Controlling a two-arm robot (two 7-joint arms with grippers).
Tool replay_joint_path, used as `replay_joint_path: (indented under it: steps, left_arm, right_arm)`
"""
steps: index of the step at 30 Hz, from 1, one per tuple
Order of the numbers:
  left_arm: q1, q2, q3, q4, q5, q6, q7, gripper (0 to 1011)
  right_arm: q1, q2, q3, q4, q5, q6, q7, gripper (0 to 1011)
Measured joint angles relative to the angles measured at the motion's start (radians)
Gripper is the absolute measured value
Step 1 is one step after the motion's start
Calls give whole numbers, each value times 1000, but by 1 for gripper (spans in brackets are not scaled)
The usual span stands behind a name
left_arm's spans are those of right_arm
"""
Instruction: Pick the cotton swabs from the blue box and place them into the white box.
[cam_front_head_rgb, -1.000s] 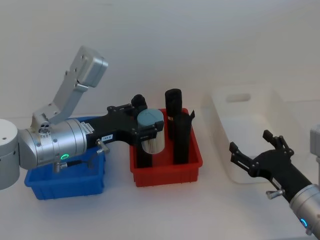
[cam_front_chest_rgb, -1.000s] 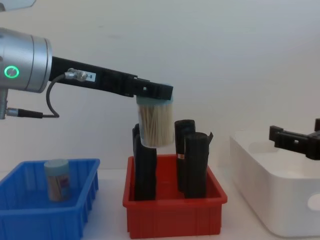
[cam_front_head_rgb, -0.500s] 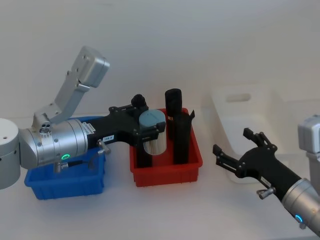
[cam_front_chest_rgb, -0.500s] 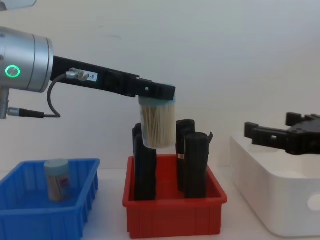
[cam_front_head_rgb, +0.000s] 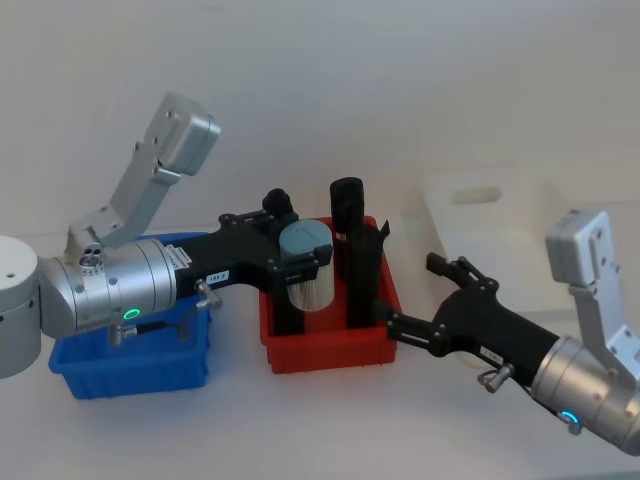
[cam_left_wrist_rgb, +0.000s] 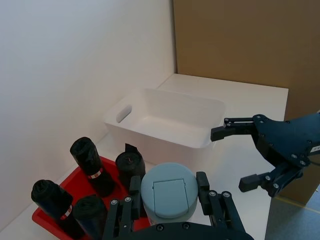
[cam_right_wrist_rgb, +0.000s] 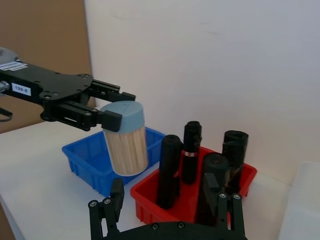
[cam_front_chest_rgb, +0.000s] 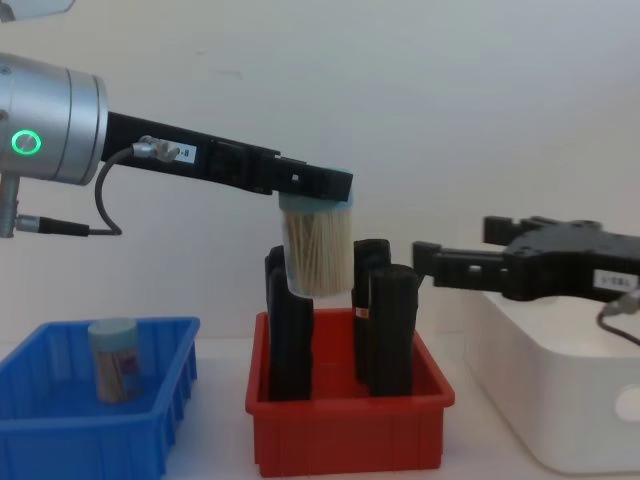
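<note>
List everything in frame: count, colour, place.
blue box: 1, bright blue, table left
red bin: 1, red, table centre
white box: 1, white, table right
held swab tub: 1, clear with a pale blue-grey lid, in the air above the red bin
second swab tub: 1, same colours, standing in the blue box
black rolls: 4, black, upright in the red bin
table: 1, white, under all three containers
left claw: black, shut on the held swab tub at its lid end
right claw: black, open, between the red bin and the white box
</note>
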Motion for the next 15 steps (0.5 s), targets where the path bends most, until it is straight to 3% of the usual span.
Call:
replay_joint_path:
  steps: [5,15]
  left_arm:
    - [0,0,0,0,0,0,-1,669]
    - [0,0,0,0,0,0,-2,669]
  right_arm:
    - [53,-23,-16,42,-18,19,84,1002]
    - [128,-58,-38,118,-52,33,167,1002]
